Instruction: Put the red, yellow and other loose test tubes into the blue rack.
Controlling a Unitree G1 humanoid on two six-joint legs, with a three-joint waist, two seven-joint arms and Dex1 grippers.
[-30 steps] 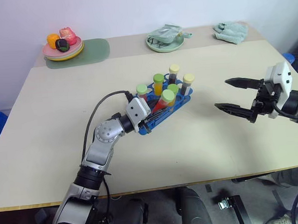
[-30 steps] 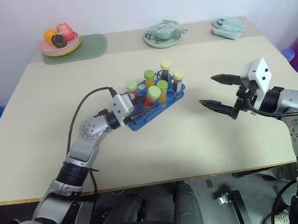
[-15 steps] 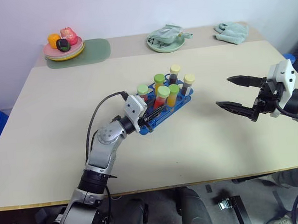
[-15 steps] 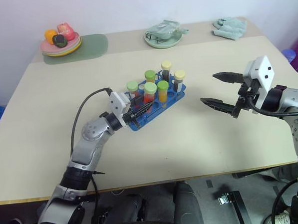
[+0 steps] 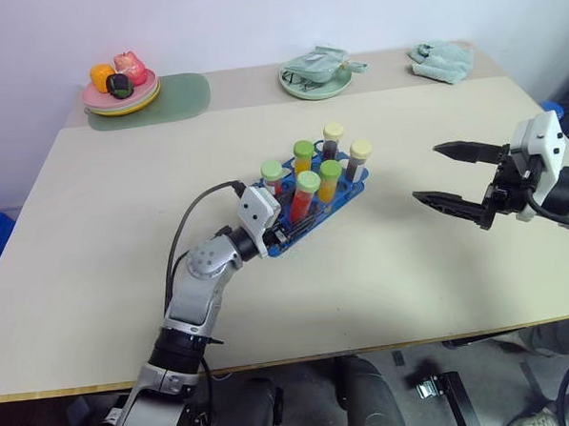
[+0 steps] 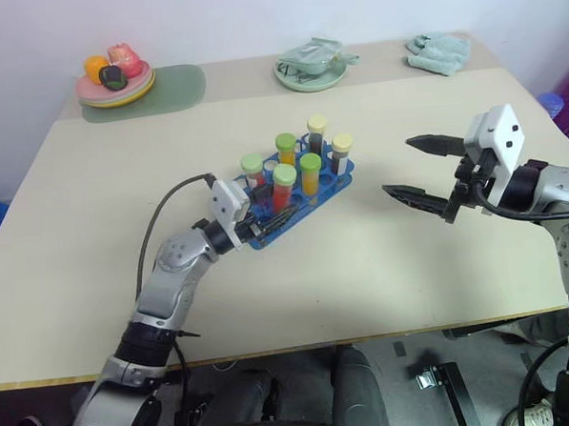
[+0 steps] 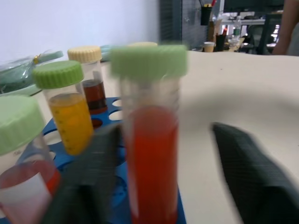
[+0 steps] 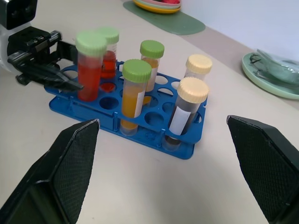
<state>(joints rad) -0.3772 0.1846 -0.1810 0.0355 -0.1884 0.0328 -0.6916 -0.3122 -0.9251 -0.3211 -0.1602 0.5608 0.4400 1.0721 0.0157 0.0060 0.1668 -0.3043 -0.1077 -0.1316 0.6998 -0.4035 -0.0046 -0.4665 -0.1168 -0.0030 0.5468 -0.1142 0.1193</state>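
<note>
Blue rack (image 5: 345, 193) mid-table, wide bare table (image 5: 113, 222) all round; left gripper (image 5: 284, 234) jaws parted beside a red tube (image 5: 303, 195) (not yet fully down); right gripper (image 5: 447, 178) wide open, empty.

Bare table (image 5: 383, 265) between rack (image 5: 309, 216), right pincer (image 5: 452, 177)

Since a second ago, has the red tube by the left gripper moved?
Yes. The red tube was tilted toward the orange tube; now it stands upright in the rack, and the left gripper has opened.
</note>
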